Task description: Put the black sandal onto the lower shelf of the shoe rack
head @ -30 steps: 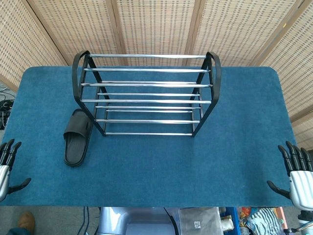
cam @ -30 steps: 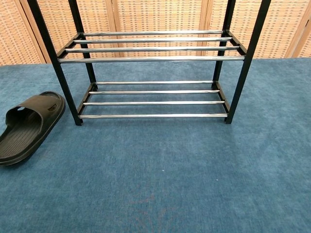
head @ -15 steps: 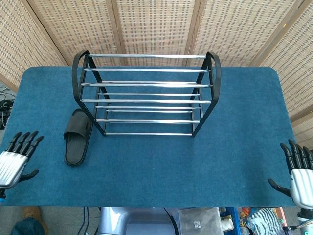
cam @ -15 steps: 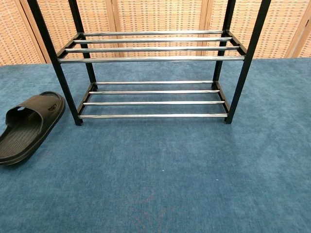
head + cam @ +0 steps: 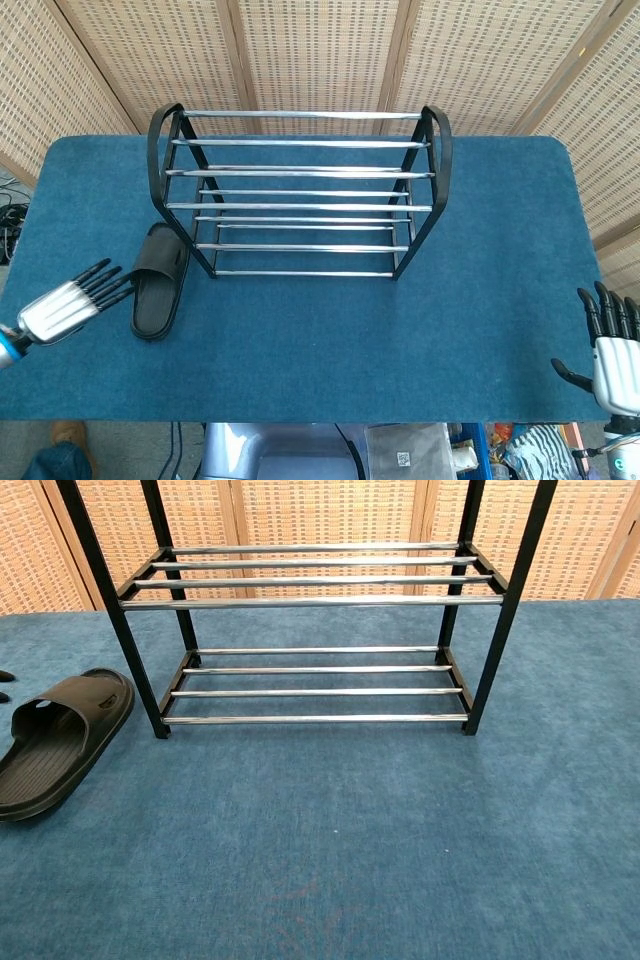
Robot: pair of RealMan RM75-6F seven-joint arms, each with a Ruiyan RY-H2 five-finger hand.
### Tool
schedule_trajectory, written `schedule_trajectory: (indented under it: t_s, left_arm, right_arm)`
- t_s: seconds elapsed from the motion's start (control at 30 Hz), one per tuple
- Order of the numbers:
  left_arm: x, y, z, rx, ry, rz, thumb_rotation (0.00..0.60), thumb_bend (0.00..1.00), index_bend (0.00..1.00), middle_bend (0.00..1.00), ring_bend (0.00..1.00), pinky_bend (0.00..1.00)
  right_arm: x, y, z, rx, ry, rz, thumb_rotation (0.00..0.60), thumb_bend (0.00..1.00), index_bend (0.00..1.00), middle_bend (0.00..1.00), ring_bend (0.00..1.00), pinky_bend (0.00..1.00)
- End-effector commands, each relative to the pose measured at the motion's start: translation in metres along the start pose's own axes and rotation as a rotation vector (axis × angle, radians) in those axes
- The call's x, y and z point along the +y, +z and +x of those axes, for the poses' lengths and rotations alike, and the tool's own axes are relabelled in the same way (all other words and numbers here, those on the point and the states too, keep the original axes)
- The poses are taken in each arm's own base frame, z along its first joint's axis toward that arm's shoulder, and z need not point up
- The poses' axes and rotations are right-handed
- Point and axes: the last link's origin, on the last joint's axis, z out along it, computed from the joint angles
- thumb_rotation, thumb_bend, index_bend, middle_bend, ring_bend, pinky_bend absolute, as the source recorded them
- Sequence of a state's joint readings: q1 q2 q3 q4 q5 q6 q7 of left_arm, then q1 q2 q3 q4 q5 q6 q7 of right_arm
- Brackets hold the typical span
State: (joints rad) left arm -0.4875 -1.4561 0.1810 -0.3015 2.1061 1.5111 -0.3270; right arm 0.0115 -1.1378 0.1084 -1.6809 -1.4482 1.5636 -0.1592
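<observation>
The black sandal (image 5: 158,280) lies flat on the blue table cover, just left of the shoe rack (image 5: 300,190); the chest view shows the sandal (image 5: 55,742) at the left edge. The rack's lower shelf (image 5: 315,685) of chrome bars holds nothing. My left hand (image 5: 70,303) hovers open, fingers stretched toward the sandal's left side, with a small gap between them. Only its dark fingertips (image 5: 4,685) peek in at the chest view's left edge. My right hand (image 5: 612,350) is open at the table's front right corner, holding nothing.
The blue table cover (image 5: 320,340) spreads wide in front of the rack. Woven screen panels (image 5: 320,50) stand behind the table. Clutter lies on the floor below the front edge (image 5: 440,450).
My left hand has moved in from the table's left front edge, rightward and down toward the sandal. The right hand has sunk slightly lower. Sandal and rack are unmoved.
</observation>
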Motion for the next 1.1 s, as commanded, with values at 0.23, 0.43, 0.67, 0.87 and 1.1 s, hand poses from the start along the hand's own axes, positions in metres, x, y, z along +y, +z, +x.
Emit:
schedule_trajectory:
  t_s: [0.23, 0.43, 0.67, 0.87, 1.1]
  left_arm:
    - [0.004, 0.054, 0.009, -0.022, 0.157, -0.245, 0.6, 0.12, 0.0, 0.0, 0.0, 0.0]
    - [0.004, 0.068, 0.006, -0.061, 0.224, -0.282, 0.6, 0.12, 0.0, 0.0, 0.0, 0.0]
    - [0.006, 0.081, 0.004, -0.087, 0.239, -0.305, 0.6, 0.12, 0.0, 0.0, 0.0, 0.0]
    - [0.008, 0.09, 0.005, -0.092, 0.254, -0.314, 0.6, 0.12, 0.0, 0.0, 0.0, 0.0]
    - [0.014, 0.099, 0.002, -0.109, 0.27, -0.336, 0.6, 0.12, 0.0, 0.0, 0.0, 0.0]
  right_arm:
    - [0.002, 0.006, -0.004, -0.019, -0.005, -0.031, 0.6, 0.0, 0.0, 0.0, 0.0, 0.0]
    - [0.005, 0.01, -0.005, -0.023, 0.0, -0.052, 0.6, 0.0, 0.0, 0.0, 0.0, 0.0]
    - [0.01, 0.013, -0.003, -0.021, 0.01, -0.067, 0.6, 0.0, 0.0, 0.0, 0.0, 0.0]
    - [0.012, 0.015, -0.001, -0.018, 0.019, -0.075, 0.6, 0.0, 0.0, 0.0, 0.0, 0.0]
    - [0.013, 0.015, 0.0, -0.023, 0.028, -0.078, 0.6, 0.0, 0.0, 0.0, 0.0, 0.0]
